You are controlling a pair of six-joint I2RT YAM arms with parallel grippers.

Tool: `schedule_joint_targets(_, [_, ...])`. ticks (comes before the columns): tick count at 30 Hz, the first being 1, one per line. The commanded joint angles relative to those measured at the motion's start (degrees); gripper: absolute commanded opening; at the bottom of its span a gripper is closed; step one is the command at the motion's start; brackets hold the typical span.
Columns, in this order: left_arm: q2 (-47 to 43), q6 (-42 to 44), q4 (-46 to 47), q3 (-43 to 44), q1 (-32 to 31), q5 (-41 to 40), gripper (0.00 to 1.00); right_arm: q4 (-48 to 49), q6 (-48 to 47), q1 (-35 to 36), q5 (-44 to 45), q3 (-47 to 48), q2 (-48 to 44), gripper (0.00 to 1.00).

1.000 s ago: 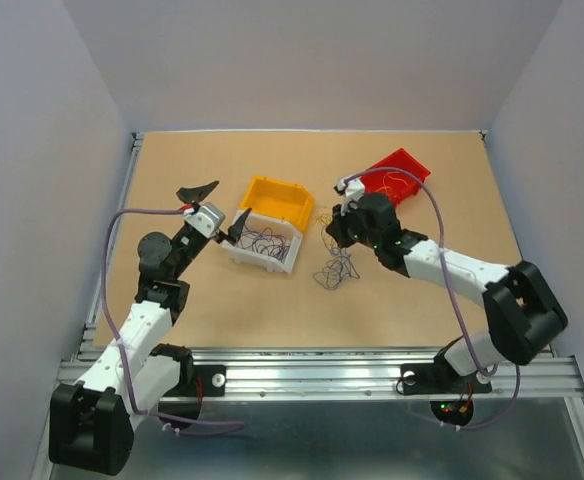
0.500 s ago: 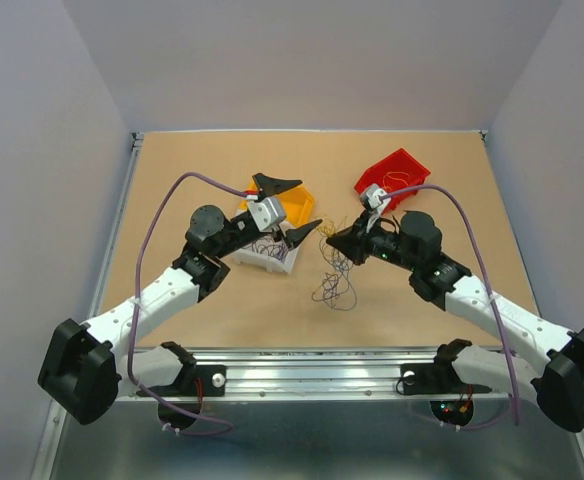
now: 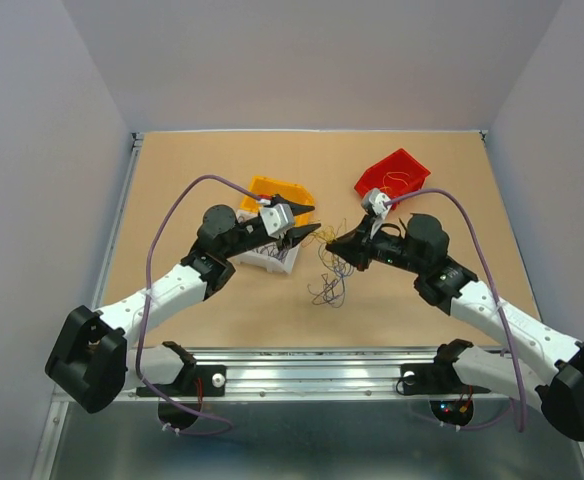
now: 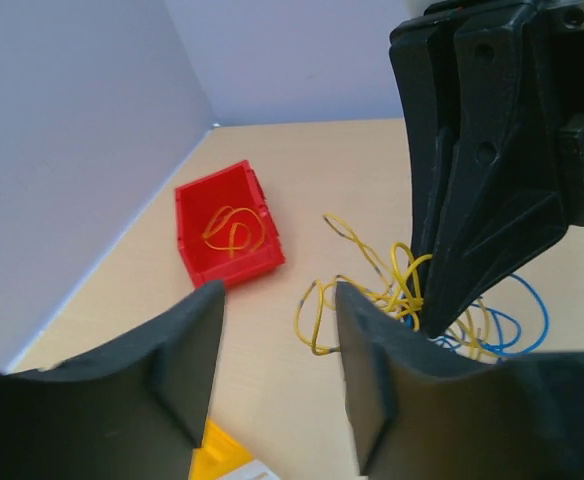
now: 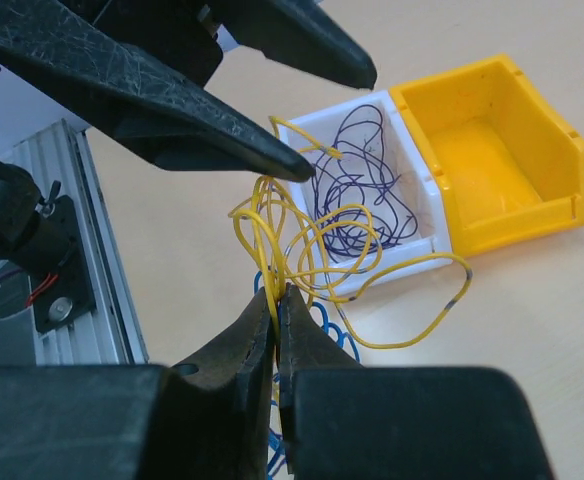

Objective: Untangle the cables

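We see the right gripper (image 5: 277, 295), jaws pinched on yellow strands of the tangle of thin yellow, blue and purple cables (image 3: 327, 288), which dangles over the tan bench (image 3: 202, 165) beside the white plastic bin (image 3: 277, 262), while the left gripper (image 4: 277, 300), jaws partly apart and empty, faces it closely.

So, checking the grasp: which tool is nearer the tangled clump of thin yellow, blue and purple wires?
Right. The right tool is shut on the clump; the left tool hovers open just beside it.

Glossy red plastic bin (image 4: 247, 262), matt wood-look table (image 3: 202, 170), scratched left tool (image 5: 342, 122)
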Motion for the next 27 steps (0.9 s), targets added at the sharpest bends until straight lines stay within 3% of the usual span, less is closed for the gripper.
schedule_joint_targets(1, [0.0, 1.4, -0.9, 1.6, 0.0, 3.4, 0.27, 1.7, -0.8, 0.4, -1.7, -1.5, -1.2, 0.06])
schedule_joint_targets(3, [-0.1, 2.1, -2.4, 2.3, -0.1, 4.6, 0.04, 1.7, -1.0, 0.3, -1.7, -1.5, -1.0, 0.07])
schedule_joint_targets(4, [-0.5, 2.7, -3.9, 2.9, 0.0, 4.7, 0.0, 1.7, -1.2, 0.3, -1.7, -1.5, -0.9, 0.08])
schedule_joint_targets(5, [-0.8, 2.9, -4.3, 2.9, -0.1, 4.1, 0.0, 1.8, -1.4, 0.3, -1.7, -1.5, -0.6, 0.11])
schedule_joint_targets(7, [-3.1, 3.4, -4.5, 2.2, 0.0, 0.3, 0.0, 1.9, -2.5, 0.3, -1.4, -1.7, 0.4, 0.36])
schedule_joint_targets(9, [-5.0, 3.6, -4.2, 1.5, 0.0, -2.0, 0.0, 1.8, -2.5, 0.3, -0.8, -1.7, 2.9, 0.53])
schedule_joint_targets(11, [-8.3, 3.6, -3.8, 0.9, 0.0, -2.6, 0.0, -0.4, -2.1, 0.3, 0.0, -0.1, 5.4, 0.6])
schedule_joint_targets(14, [-11.9, 2.7, -3.4, 2.3, 0.0, -1.6, 0.0, -4.4, -2.2, 0.5, -0.2, 3.6, 11.1, 0.61])
schedule_joint_targets(18, [-11.8, -3.2, -5.0, 8.7, -0.1, 1.1, 0.0, -4.6, -3.6, 1.0, 2.2, 5.4, 14.0, 0.7])
schedule_joint_targets(23, [-9.0, -3.3, -7.5, 13.8, -0.3, 4.2, 0.0, 8.0, -2.0, 1.0, -2.6, -0.1, 9.0, 0.81])
schedule_joint_targets(27, [-7.8, -2.6, -7.5, 15.9, -0.2, 1.8, 0.0, 14.5, -1.0, 1.1, -1.5, -3.7, 5.4, 0.82])
